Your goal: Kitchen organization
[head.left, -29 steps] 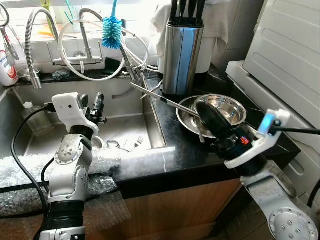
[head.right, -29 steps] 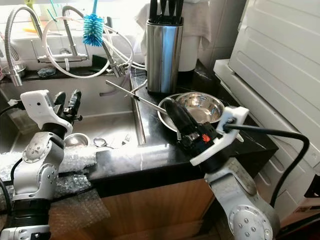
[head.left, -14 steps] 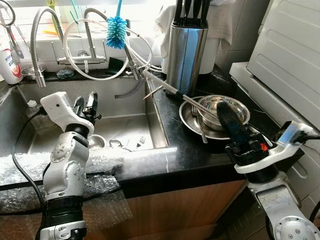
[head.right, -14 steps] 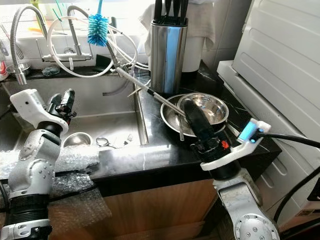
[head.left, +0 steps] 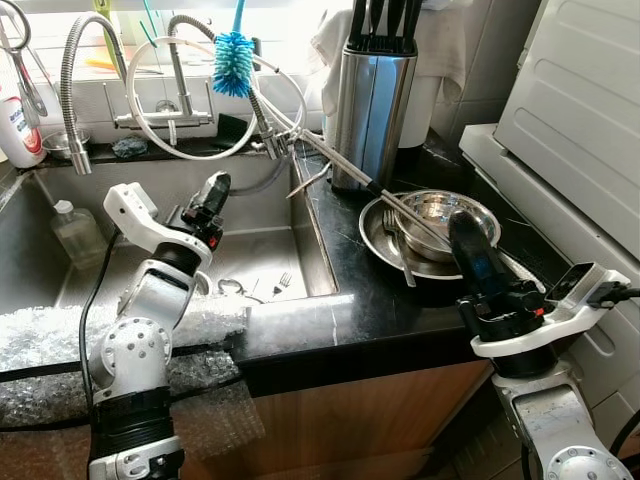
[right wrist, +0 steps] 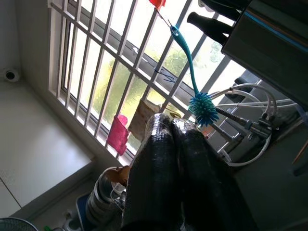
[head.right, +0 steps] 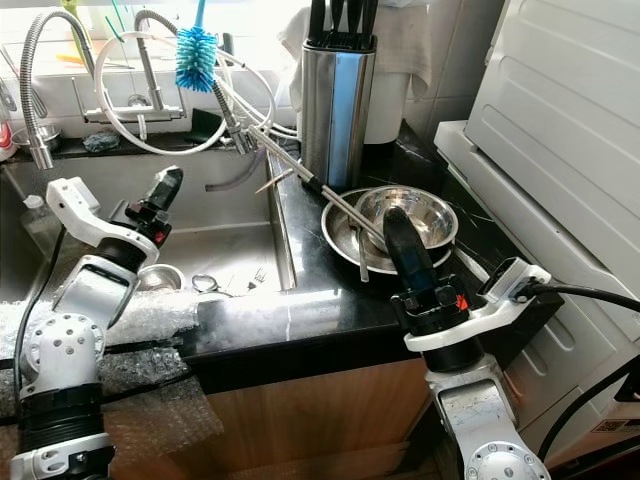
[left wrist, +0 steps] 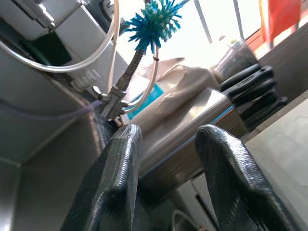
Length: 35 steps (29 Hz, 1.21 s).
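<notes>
The right hand [head.left: 463, 222] stood above the black tabletop [head.left: 365, 290] at the near edge of the steel bowl [head.left: 440, 214], its two black fingers [right wrist: 166, 163] pressed together. A long metal rod [head.left: 350, 172] ran from that bowl's side up and left toward the faucet hoses; whether the right hand held its near end could not be told. The bowl sat nested in a shallow steel plate [head.left: 378, 232] just in front of the steel knife block [head.left: 368, 100]. The left hand [head.left: 214, 190] was raised over the sink [head.left: 250, 255], fingers [left wrist: 115, 178] parted with nothing between them, aimed toward the knife block. A blue bottle brush [head.left: 232, 62] hung by the faucet, and cutlery [head.left: 255, 288] lay in the sink bottom.
</notes>
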### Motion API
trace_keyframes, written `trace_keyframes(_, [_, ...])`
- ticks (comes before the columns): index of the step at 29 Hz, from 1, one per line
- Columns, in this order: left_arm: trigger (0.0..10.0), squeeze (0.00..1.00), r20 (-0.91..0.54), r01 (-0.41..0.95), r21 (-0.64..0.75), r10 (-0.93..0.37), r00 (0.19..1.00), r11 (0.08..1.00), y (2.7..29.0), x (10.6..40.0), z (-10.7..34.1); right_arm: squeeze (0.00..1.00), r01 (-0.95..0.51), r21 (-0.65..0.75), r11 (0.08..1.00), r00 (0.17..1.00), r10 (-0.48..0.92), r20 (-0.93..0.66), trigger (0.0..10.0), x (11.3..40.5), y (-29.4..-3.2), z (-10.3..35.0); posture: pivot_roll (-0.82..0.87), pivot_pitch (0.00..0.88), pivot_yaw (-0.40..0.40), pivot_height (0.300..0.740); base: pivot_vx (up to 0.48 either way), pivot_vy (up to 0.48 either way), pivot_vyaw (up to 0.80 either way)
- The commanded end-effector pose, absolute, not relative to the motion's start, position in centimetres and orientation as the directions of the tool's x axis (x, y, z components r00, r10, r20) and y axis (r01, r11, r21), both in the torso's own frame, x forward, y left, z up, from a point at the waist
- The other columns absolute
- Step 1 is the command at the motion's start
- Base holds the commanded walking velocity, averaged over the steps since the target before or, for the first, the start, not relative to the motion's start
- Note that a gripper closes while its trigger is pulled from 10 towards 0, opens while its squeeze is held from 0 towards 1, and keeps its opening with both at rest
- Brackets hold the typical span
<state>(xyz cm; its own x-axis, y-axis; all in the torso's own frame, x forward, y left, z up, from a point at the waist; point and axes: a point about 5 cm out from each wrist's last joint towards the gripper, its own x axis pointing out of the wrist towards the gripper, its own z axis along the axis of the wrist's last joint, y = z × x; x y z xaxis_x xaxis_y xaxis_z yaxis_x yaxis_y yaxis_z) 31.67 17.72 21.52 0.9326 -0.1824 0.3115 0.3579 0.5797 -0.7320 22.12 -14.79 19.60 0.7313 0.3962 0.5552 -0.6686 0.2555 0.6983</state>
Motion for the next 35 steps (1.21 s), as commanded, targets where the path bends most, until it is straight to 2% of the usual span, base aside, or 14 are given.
trace_keyframes(1, [10.0,0.0,0.334,0.39,-0.735,-0.205,0.92,0.554,17.4,31.5,22.2,0.0,-0.657,0.717,0.234,0.741,0.377,0.556,10.0,22.1,-14.9,19.3,-0.15,0.0,-0.031,0.74,0.0,0.0,0.0])
trace_keyframes(6, [10.0,0.0,0.35,0.421,-0.748,-0.234,0.907,0.513,16.8,31.2,22.5,0.0,-0.647,0.739,0.189,0.739,0.392,0.547,10.0,22.1,-14.4,19.1,-0.15,0.0,-0.034,0.74,0.0,0.0,0.0])
trace_keyframes(17, [10.0,0.0,0.357,0.444,-0.749,-0.264,0.896,0.491,16.1,31.0,22.5,0.0,-0.622,0.772,0.132,0.73,0.453,0.511,10.0,21.9,-13.7,18.6,-0.15,0.0,-0.039,0.74,0.0,0.0,0.0])
trace_keyframes(25, [10.0,0.0,0.366,0.458,-0.742,-0.278,0.888,0.49,15.8,30.9,22.7,0.0,-0.609,0.78,0.145,0.729,0.489,0.479,10.0,21.9,-13.2,18.2,-0.15,0.0,-0.04,0.74,0.0,0.0,0.0])
trace_keyframes(35, [10.0,0.0,0.417,0.507,-0.736,-0.289,0.862,0.449,15.6,30.4,23.2,0.0,-0.543,0.804,0.244,0.811,0.403,0.425,10.0,23.2,-14.1,17.6,-0.15,0.0,-0.041,0.74,0.0,0.0,0.0])
